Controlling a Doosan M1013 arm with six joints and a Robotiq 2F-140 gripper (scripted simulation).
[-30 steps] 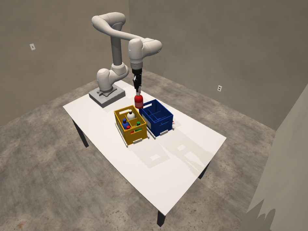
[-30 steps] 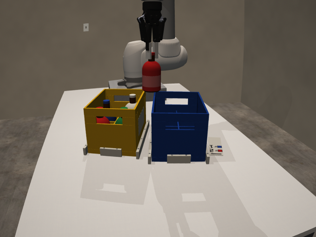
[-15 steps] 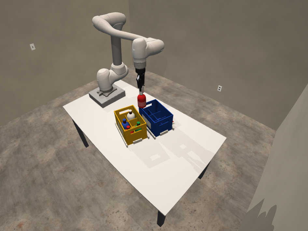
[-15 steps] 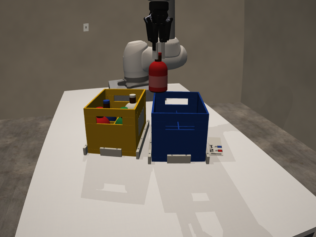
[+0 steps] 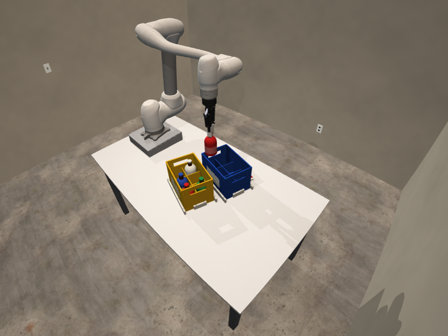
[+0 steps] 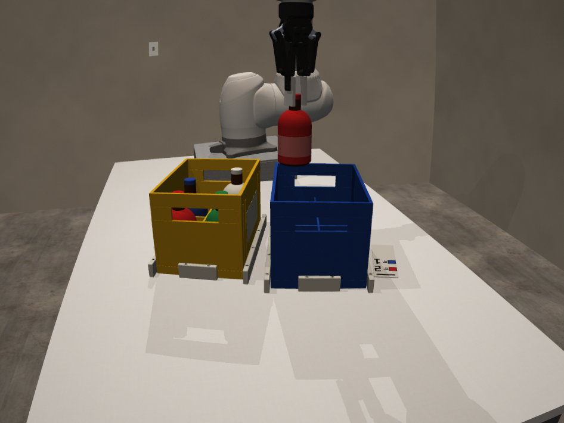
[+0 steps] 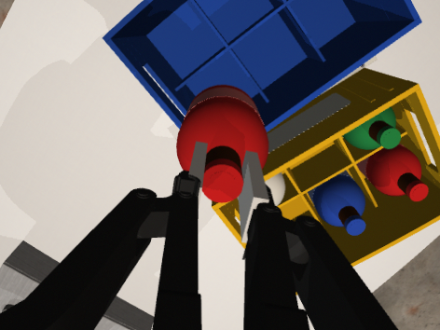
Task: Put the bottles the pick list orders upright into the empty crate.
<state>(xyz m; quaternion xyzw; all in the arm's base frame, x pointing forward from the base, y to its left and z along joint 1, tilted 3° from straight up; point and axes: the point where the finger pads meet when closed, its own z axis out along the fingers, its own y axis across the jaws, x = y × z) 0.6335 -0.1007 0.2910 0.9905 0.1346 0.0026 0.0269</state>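
Red-labelled red bottle (image 6: 294, 136) hangs upright above the blue plastic crate's (image 6: 318, 254) far rim. Black gripper (image 6: 294, 96) jaws pinch its neck.

Between our fingers hangs the bottle (image 6: 294, 136); the empty crate (image 6: 321, 236) lies below them, the stocked crate (image 6: 200, 245) beside.

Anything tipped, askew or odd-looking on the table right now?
Nothing stands out. The gripper holds the red bottle upright by its neck above the blue crate's back edge. The yellow crate sits square, and the bottles visible in it stand upright.
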